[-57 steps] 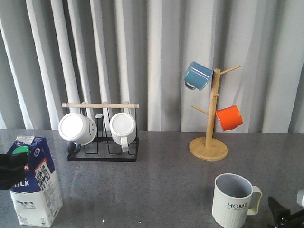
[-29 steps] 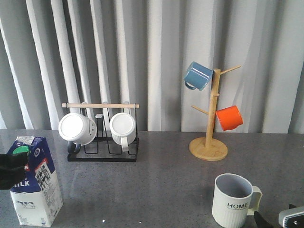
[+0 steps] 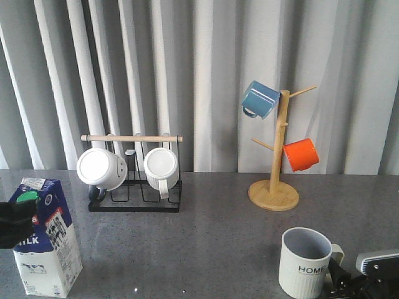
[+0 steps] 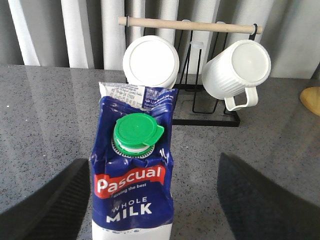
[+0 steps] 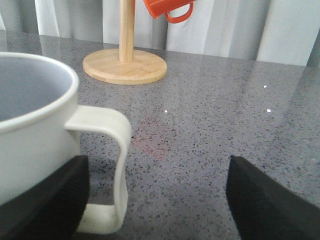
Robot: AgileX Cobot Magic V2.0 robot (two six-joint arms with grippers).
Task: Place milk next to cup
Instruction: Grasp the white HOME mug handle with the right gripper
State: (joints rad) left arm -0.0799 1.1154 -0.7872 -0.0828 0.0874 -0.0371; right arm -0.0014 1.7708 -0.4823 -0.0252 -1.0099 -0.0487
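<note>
The milk (image 3: 47,240), a blue-and-white carton with a green cap, stands upright at the table's near left. My left gripper (image 4: 155,212) is open around it, one finger on each side, and the carton (image 4: 132,190) sits closer to one finger (image 4: 47,207). In the front view that gripper (image 3: 11,225) shows only as a dark shape at the carton's left. The cream ribbed "HOME" cup (image 3: 304,261) stands at the near right. My right gripper (image 5: 157,200) is open low at the cup's handle (image 5: 112,165), which lies between its fingers. In the front view it (image 3: 361,280) is just right of the cup.
A black wire rack (image 3: 134,198) with a wooden bar holds two white mugs (image 3: 101,169) (image 3: 161,167) at the back left. A wooden mug tree (image 3: 274,187) at the back right carries a blue mug (image 3: 260,98) and an orange mug (image 3: 301,154). Curtains hang behind the table.
My right gripper has come in from the lower right corner toward the cup's handle. The left gripper and the milk have not moved.
</note>
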